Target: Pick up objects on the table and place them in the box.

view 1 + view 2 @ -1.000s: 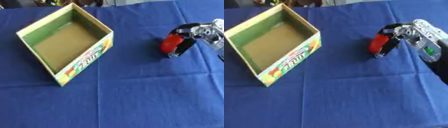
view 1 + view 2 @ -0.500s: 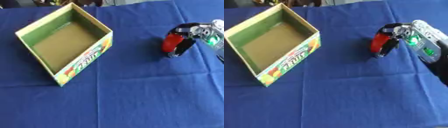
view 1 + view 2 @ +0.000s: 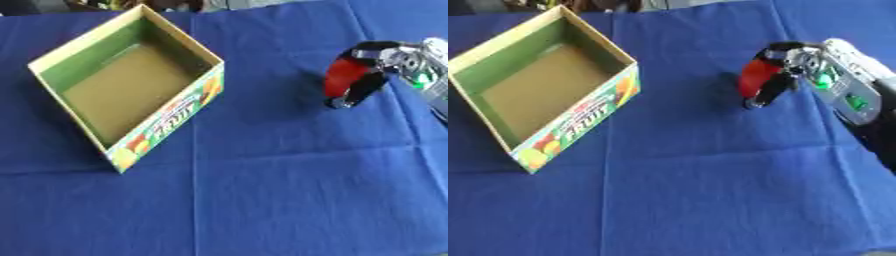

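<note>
Left eye view: right robot hand (image 3: 385, 65) enters from the right edge, fingers curled round a red object (image 3: 343, 76), shape unclear, near the blue-clothed tabletop (image 3: 289, 190); contact with the cloth can't be confirmed. Open cardboard fruit box (image 3: 166, 122) sits well apart at upper left, nothing inside. Right eye view: same grip, silver forearm housing (image 3: 846, 87) with green lights visible, "FRUIT" lettering on the box's front wall. Left robot hand not visible.
</note>
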Robot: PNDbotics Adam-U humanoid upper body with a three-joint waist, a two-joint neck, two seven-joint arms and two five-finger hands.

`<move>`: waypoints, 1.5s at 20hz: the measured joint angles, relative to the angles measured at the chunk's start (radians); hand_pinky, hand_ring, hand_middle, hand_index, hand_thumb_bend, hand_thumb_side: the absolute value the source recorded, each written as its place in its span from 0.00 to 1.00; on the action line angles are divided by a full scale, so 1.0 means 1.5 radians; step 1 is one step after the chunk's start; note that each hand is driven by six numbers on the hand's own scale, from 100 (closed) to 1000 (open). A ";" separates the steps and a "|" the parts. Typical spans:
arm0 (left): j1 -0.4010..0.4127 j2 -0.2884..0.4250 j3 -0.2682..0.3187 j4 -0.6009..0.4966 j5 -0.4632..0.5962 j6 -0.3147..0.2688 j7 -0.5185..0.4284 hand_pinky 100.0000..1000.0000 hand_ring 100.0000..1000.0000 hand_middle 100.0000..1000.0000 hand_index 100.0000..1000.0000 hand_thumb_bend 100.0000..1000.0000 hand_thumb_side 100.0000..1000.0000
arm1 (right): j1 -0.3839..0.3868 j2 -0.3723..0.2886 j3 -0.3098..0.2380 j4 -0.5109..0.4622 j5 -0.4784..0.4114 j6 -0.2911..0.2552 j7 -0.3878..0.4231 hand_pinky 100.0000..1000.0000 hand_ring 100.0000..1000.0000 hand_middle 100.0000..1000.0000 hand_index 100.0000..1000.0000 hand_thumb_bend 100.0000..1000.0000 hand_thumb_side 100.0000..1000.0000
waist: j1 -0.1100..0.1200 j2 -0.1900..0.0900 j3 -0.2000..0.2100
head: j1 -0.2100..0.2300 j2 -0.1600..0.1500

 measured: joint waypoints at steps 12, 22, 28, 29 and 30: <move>0.000 0.000 0.000 0.000 0.000 0.000 0.000 0.56 0.83 0.76 0.75 0.00 1.00 | -0.055 -0.007 -0.019 -0.091 -0.015 0.010 -0.013 0.11 0.46 0.56 0.60 0.00 0.24 | -0.009 -0.001 0.003 | 0.000 0.001; 0.005 0.001 -0.004 0.000 0.000 0.000 0.000 0.56 0.83 0.75 0.75 0.00 1.00 | -0.192 0.049 -0.002 -0.135 0.024 0.000 0.031 0.10 0.44 0.55 0.59 0.00 0.25 | -0.029 -0.008 0.026 | -0.006 0.005; 0.004 0.001 -0.004 0.000 0.000 0.000 -0.001 0.56 0.83 0.75 0.75 0.00 1.00 | -0.273 0.126 0.005 -0.082 0.052 -0.014 0.045 0.10 0.43 0.54 0.59 0.00 0.27 | -0.036 -0.008 0.048 | -0.017 0.004; 0.003 0.001 -0.005 0.000 0.000 0.000 -0.002 0.56 0.83 0.75 0.75 0.00 1.00 | -0.284 0.140 0.005 -0.069 0.056 -0.014 0.045 0.10 0.43 0.54 0.59 0.00 0.23 | -0.038 -0.008 0.050 | -0.020 0.004; 0.002 0.001 -0.007 0.000 0.000 0.000 -0.003 0.56 0.83 0.75 0.75 0.00 1.00 | -0.293 0.153 0.005 -0.056 0.062 -0.015 0.046 0.10 0.43 0.54 0.58 0.00 0.23 | -0.038 -0.008 0.055 | -0.023 0.003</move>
